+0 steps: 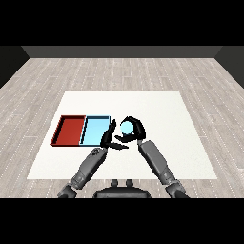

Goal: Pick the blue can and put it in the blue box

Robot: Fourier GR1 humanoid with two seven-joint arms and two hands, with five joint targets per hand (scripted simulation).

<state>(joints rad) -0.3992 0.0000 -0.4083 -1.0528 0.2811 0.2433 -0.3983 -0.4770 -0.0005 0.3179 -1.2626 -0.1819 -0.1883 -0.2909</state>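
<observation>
The blue can [127, 127] shows as a pale blue round shape just right of the light blue tray [94, 131]. My right hand [136, 128] is curled round the can, with fingers over its top and thumb below it. My left hand [108, 138] lies with straight fingers at the blue tray's right edge, its fingertips pointing away from me. The red tray [69, 130] lies left of the blue one. Whether the can rests on the table or is lifted, I cannot tell.
The two trays sit side by side on the left part of the white table [162, 119]. A wooden floor [124, 71] surrounds the table. Both grey forearms come in from the lower corners and nearly meet by the can.
</observation>
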